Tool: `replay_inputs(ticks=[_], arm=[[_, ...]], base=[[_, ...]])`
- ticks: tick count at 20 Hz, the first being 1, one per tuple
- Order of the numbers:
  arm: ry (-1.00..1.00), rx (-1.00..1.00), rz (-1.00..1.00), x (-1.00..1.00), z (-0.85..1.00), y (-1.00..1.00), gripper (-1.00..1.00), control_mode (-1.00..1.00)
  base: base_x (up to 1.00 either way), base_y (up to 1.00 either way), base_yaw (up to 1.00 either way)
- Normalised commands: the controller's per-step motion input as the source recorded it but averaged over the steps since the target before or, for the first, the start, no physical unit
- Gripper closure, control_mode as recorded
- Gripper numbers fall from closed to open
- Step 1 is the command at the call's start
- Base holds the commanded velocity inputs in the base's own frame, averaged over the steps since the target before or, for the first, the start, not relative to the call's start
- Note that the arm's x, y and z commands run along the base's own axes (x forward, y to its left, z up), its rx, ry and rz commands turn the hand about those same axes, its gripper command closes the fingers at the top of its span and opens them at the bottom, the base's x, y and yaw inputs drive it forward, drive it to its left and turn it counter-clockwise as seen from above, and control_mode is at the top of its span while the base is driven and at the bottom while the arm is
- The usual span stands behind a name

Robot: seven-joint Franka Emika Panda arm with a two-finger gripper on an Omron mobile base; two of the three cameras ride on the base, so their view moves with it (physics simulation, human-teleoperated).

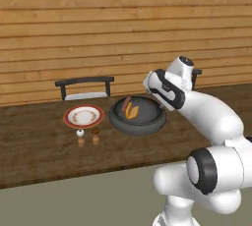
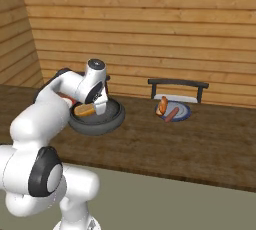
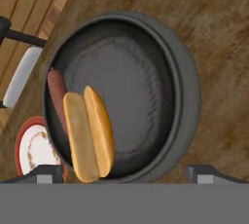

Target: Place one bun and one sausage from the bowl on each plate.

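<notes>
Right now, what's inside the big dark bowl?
Inside the bowl lie one bun and one sausage, side by side near its wall. The bun covers part of the sausage, so its full length cannot be seen.

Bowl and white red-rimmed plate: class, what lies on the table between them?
Nothing: in the left base view, bare table separates the bowl from the plate; the two small shakers stand nearer the camera.

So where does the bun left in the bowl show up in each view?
Left base view: bun left of centre inside the bowl, beside the sausage.
Right base view: bun at the bowl's left, next to the gripper.
Hand view: bun lower left.
Shared landmark: the bowl.
</notes>
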Motion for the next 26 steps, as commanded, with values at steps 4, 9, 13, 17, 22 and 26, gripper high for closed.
replay_inputs(ticks=[4, 9, 13, 17, 22, 26], arm=[[0.00, 0.00, 0.00, 0.05, -0.06, 0.32, -1.00, -1.00], [0.01, 0.00, 0.00, 0.07, -0.01, 0.32, -1.00, -1.00], [0.03, 0.00, 0.00, 0.01, 0.00, 0.21, -1.00, -1.00], [0.04, 0.00, 0.00, 0.00, 0.00, 0.11, -1.00, -1.00], [0.03, 0.00, 0.00, 0.00, 0.00, 0.09, -1.00, -1.00], [0.02, 0.00, 0.00, 0.01, -0.01, 0.10, -1.00, -1.00]], base=[[0.00, 0.00, 0.00], [0.00, 0.00, 0.00], [0.00, 0.00, 0.00], [0.00, 0.00, 0.00], [0.00, 0.00, 0.00], [0.00, 0.00, 0.00]])
